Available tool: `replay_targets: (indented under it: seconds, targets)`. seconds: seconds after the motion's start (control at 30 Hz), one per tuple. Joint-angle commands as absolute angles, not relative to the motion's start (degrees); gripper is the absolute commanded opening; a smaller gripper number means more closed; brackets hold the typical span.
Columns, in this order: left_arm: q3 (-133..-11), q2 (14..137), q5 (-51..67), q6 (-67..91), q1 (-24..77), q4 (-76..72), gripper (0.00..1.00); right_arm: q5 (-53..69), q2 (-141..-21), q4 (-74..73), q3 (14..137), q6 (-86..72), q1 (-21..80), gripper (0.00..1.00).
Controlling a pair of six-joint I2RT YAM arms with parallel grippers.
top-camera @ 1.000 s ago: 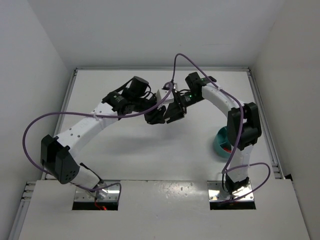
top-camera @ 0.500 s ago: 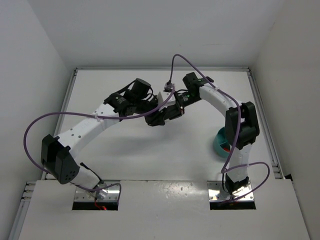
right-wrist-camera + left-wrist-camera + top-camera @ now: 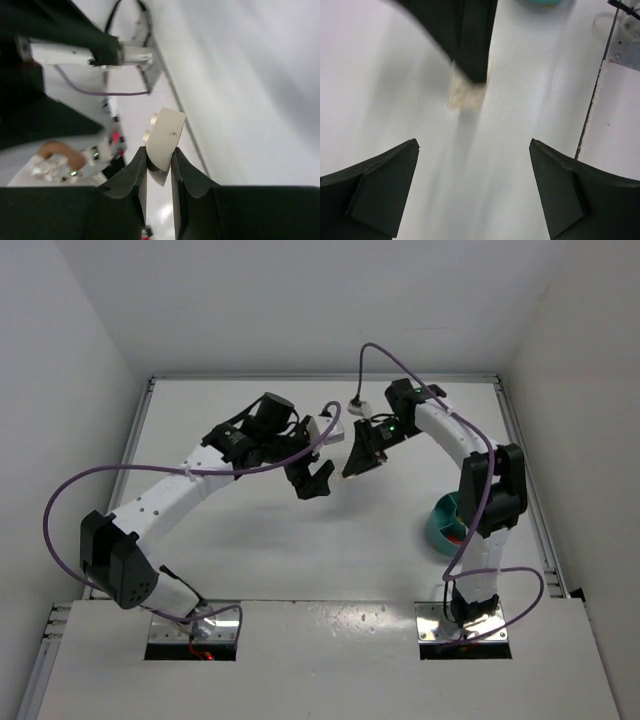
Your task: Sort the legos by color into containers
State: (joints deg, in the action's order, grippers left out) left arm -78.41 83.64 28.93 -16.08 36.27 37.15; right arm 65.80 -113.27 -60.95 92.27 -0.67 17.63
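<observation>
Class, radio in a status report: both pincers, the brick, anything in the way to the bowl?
Left pincer open, empty. Right pincer shut on cream-white brick. Teal bowl partly under right arm; path otherwise looks clear.

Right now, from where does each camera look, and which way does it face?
Top: above and behind the bases, looking down on the table; shows left hand, right hand and bowl.
Left wrist: at the left wrist, looking down at the table; its own open fingers show at the bottom corners, the blurred brick ahead.
Right wrist: at the right wrist, looking along its own fingers, shut on the brick.
Shared: both wrist views show the brick; top and left wrist views show the bowl.
</observation>
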Motion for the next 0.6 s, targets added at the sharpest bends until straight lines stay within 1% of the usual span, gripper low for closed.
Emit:
replay_targets:
  seconds: [0.0, 0.07, 0.1, 0.17, 0.2, 0.23, 0.27, 0.33, 0.43, 0.57]
  targets:
    - [-79.89, 80.68, 35.84, -17.74, 30.17, 40.41, 0.99, 57.06, -108.9, -71.96, 97.28, 12.53, 11.79, 0.0]
    - [-80.6, 80.68, 38.67, -18.28, 27.96, 42.09, 0.99, 54.07, -111.26, -77.4, 99.65, 17.55, 6.63, 0.0]
    - [-80.6, 80.16, 39.28, -19.24, 25.77, 43.67, 0.99, 50.14, -111.88, -80.3, 101.93, 20.36, 4.85, 0.0]
    - [-81.12, 80.16, 41.22, -21.26, 23.83, 45.95, 0.99, 44.33, -108.92, -80.33, 101.95, 23.97, -0.41, 0.0]
    - [-81.12, 80.16, 42.26, -22.57, 22.25, 47.27, 0.99, 36.81, -107.5, -80.33, 101.95, 29.56, -1.57, 0.0]
    - [-80.43, 80.16, 42.28, -23.11, 21.54, 47.81, 0.99, 33.0, -106.19, -80.33, 101.26, 32.32, -3.32, 0.0]
    - [-79.55, 80.16, 43.23, -23.9, 20.32, 48.51, 0.99, 26.69, -104.17, -80.33, 101.25, 36.87, -4.12, 0.0]
    - [-78.4, 80.16, 45.08, -23.91, 19.17, 48.52, 0.99, 19.47, -102.93, -80.33, 100.46, 40.33, -6.49, 0.0]
    - [-77.26, 80.77, 49.63, -23.91, 16.71, 48.52, 0.99, 14.43, -102.3, -80.33, 100.46, 44.64, -10.09, 0.0]
    - [-75.59, 81.3, 52.82, -23.91, 14.68, 48.52, 0.99, 12.04, -100.72, -80.33, 98.53, 49.65, -12.91, 0.0]
